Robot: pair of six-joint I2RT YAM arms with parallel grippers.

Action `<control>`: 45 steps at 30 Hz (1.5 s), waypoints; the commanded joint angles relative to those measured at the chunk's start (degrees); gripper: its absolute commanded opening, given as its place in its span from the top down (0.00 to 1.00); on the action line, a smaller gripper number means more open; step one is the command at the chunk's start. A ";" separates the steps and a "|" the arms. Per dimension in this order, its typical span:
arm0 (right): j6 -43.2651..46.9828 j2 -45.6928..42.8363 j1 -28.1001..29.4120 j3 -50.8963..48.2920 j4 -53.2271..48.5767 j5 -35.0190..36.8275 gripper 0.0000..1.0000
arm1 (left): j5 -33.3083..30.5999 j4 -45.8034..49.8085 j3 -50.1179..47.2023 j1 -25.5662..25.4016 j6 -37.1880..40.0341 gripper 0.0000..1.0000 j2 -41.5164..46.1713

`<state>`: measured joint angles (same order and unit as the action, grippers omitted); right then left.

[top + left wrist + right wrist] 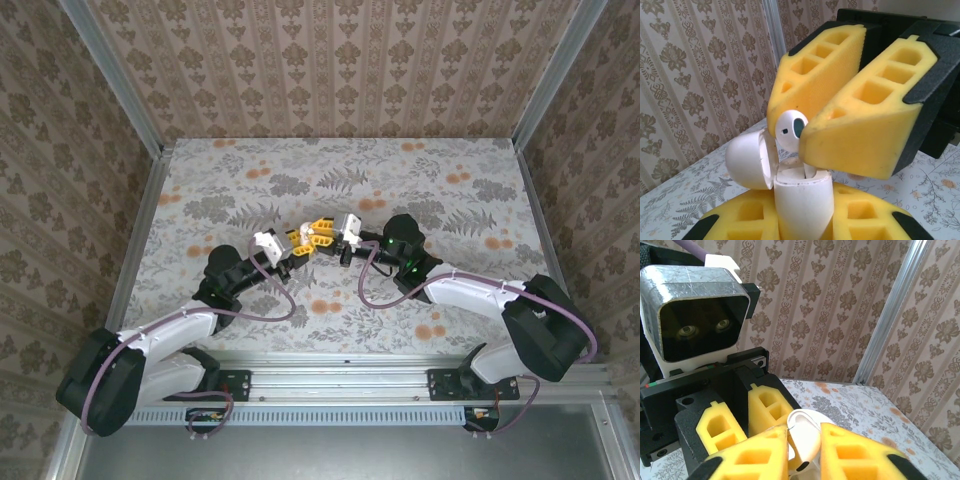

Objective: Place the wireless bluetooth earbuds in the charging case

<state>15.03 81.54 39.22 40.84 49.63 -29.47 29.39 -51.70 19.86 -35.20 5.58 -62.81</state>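
A white charging case (802, 205) stands upright between the yellow foam pads of my left gripper (802, 217), which is shut on its body. Its lid (747, 160) is swung open to the left. From above, my right gripper (792, 136) pinches a white earbud (786, 131), whose stem reaches down into the open top of the case. The right wrist view has the same earbud (807, 442) squeezed between the right gripper's (805, 452) pads. Seen from the top camera, the left gripper (298, 244) and right gripper (322, 233) meet fingertip to fingertip over the middle of the table.
The floral tablecloth (420, 170) spreads around both arms. Patterned walls with metal corner posts (885, 315) close the workspace on three sides. The left arm's camera housing (695, 320) sits close in front of the right wrist.
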 commanded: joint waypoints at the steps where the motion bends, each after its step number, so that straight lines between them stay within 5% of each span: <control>1: 0.63 -0.56 0.24 1.61 -1.98 -1.81 0.74 | 1.08 -0.08 0.00 0.23 0.66 0.95 1.19; 15: 1.10 -7.14 -0.31 -2.21 -2.87 0.61 0.64 | 1.33 2.00 -0.25 0.40 1.91 0.95 2.31; 33: 7.36 -21.39 -1.60 -4.50 -43.15 8.55 0.63 | 3.06 14.07 -1.89 0.09 18.29 0.95 7.08; 45: -5.08 -15.18 -2.75 3.88 -66.98 17.28 0.60 | 5.77 12.21 -3.33 -0.41 22.57 0.99 7.39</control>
<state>15.44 64.84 36.91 41.50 -8.75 -15.46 33.28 -38.96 16.64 -35.27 26.22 -56.49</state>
